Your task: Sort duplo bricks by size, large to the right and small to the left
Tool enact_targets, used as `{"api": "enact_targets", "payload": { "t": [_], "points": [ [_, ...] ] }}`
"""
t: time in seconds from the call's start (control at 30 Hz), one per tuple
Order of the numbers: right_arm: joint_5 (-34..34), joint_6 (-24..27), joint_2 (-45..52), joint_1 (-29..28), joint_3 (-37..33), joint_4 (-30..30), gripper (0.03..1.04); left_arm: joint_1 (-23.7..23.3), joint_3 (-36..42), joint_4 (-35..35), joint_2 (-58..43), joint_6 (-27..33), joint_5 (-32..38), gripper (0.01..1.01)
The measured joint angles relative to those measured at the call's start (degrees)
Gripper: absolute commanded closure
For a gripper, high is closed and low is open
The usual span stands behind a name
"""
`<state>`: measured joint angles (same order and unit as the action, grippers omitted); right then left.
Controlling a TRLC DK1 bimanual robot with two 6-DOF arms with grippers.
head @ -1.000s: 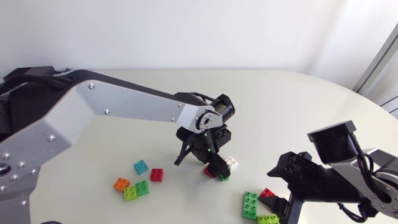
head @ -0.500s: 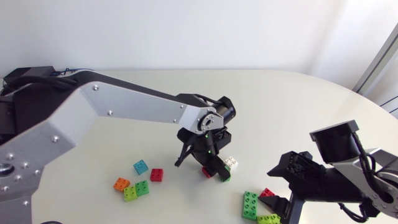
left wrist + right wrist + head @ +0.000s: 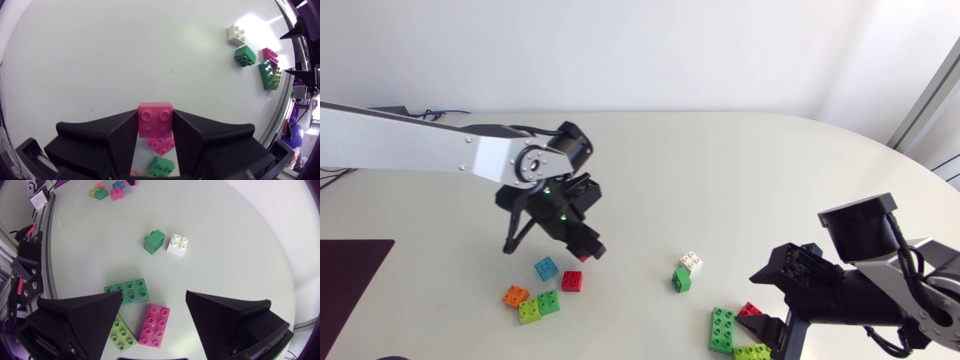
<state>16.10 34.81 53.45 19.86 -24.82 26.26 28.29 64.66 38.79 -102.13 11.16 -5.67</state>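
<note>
The table [image 3: 740,170] is pale and plain, rounded along its far edge, with a dark patch [image 3: 350,290] at its near left corner. The left gripper [image 3: 588,250] hangs by the small heap, clenched on a red brick [image 3: 155,119]. The left wrist view shows both fingers pressed to the brick's sides and the brick clear of the surface, whereas the head view gives only a red sliver under the black fingers. Close by on the table lie a teal brick [image 3: 546,268], a second red brick [image 3: 571,282] and an orange brick [image 3: 515,295], with a lime brick [image 3: 529,311] touching a green brick [image 3: 549,302]. Near the middle, a white brick [image 3: 177,245] sits just beside a lone green brick [image 3: 154,241]. The right gripper [image 3: 154,300] is released, its fingers wide apart over a long green brick [image 3: 127,291], a long pink brick [image 3: 155,325] and a long lime brick [image 3: 122,334]; the right wrist view shows all three, the lime one partly hidden by a finger, while the head view partly hides them behind the arm
</note>
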Motion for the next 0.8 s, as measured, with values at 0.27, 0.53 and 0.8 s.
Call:
{"api": "enact_targets", "payload": {
  "t": [0.27, 0.53, 0.8],
  "points": [
    [0.00, -0.02, 0.57, 0.07, -0.02, 0.00, 0.15, -12.68, -10.78, -1.68, 6.10, 6.93, 0.15, 0.698],
    [-0.02, -0.22, 1.09, 1.57, -0.11, 0.00, 0.15, -16.26, -17.18, -3.89, 9.55, 10.27, 0.13, 0.697],
    [-0.04, -0.48, 2.16, 1.68, -1.38, -0.02, 0.15, -16.26, -19.69, -6.73, 9.49, 10.29, 0.13, 0.262]
  ]
}}
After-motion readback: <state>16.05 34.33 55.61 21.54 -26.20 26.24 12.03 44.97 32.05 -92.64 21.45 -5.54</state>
